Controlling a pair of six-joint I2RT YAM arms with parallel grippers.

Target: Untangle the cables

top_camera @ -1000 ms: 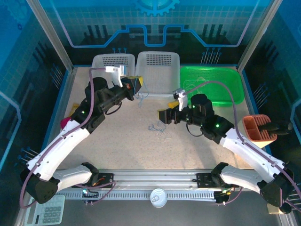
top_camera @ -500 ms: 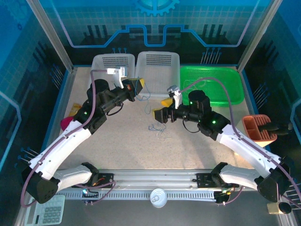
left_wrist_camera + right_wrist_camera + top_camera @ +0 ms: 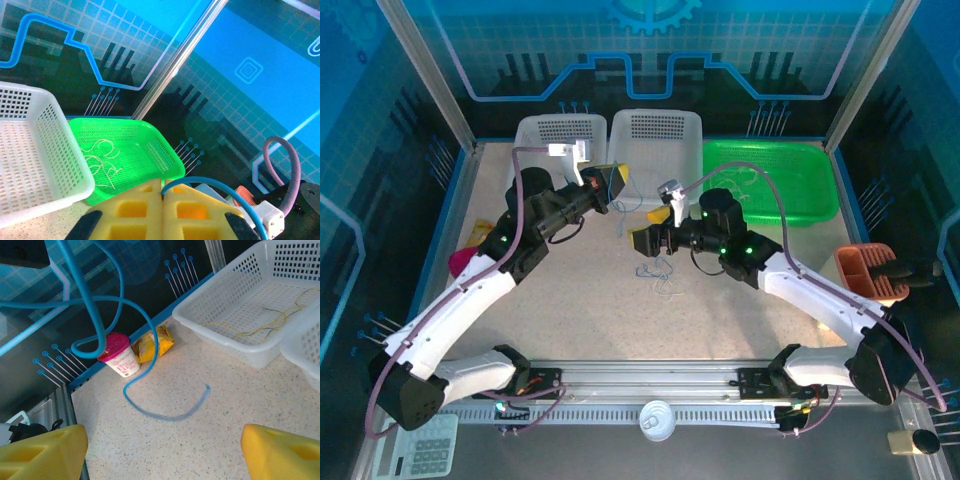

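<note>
- The blue cable (image 3: 165,416) hangs in loops from the left gripper (image 3: 162,200), pinched between its closed yellow pads, and its lower end curves above the table (image 3: 570,300).
- A small tangle (image 3: 658,270) (colours unclear) lies mid-table.
- The right gripper (image 3: 653,228) is just beyond the tangle, its jaws wide and holding nothing.

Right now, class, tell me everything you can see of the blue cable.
The blue cable is a thin, smooth, flexible strand that looks rubbery. It is pinched in the shut, yellow-padded left gripper and arches out to one side of it. From there it hangs down, curling into loose loops in the air, and its lower stretch hangs in an open curve above the speckled table.
</note>
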